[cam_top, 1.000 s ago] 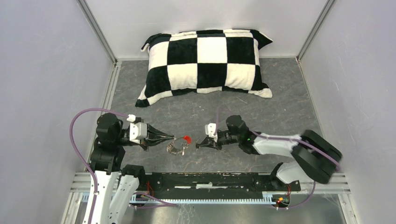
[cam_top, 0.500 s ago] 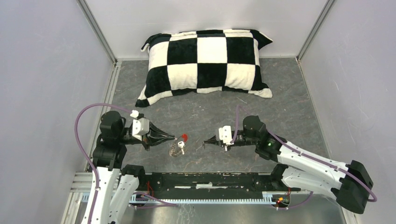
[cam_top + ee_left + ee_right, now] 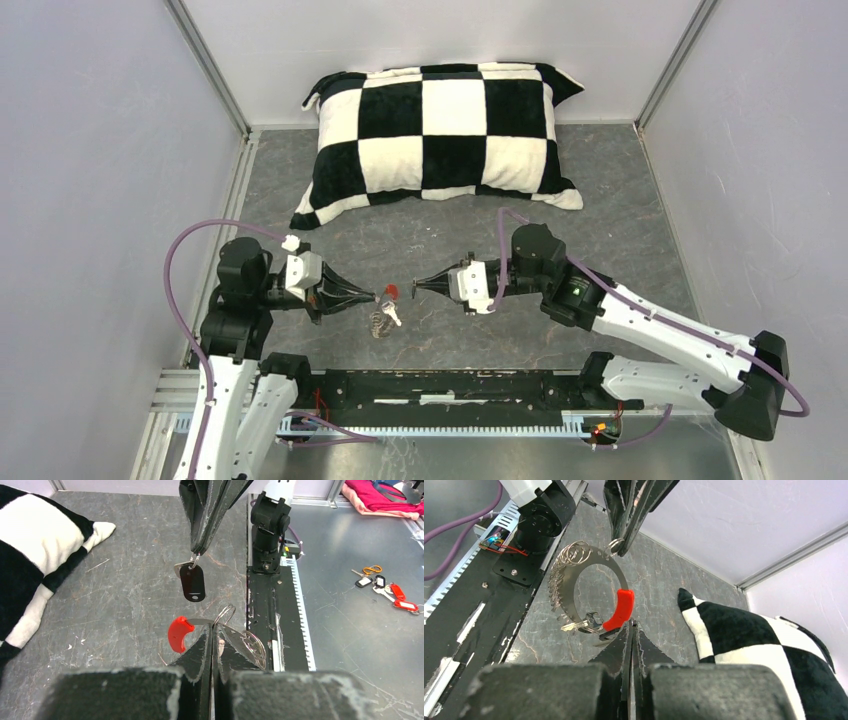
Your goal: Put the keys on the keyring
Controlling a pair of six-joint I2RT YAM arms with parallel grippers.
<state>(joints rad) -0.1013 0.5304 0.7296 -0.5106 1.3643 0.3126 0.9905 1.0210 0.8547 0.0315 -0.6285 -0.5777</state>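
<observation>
Since one second ago my right arm (image 3: 640,325) has risen, bringing my right gripper (image 3: 417,288) up level with my left gripper (image 3: 374,297), tip facing tip. The checkered pillow (image 3: 440,130) lies well beyond both. My left gripper is clamped on the keyring (image 3: 565,582), which hangs below it. My right gripper pinches a black-headed key (image 3: 192,582) that dangles beneath its tips. The red sleeve (image 3: 178,632) sits between the two grippers.
</observation>
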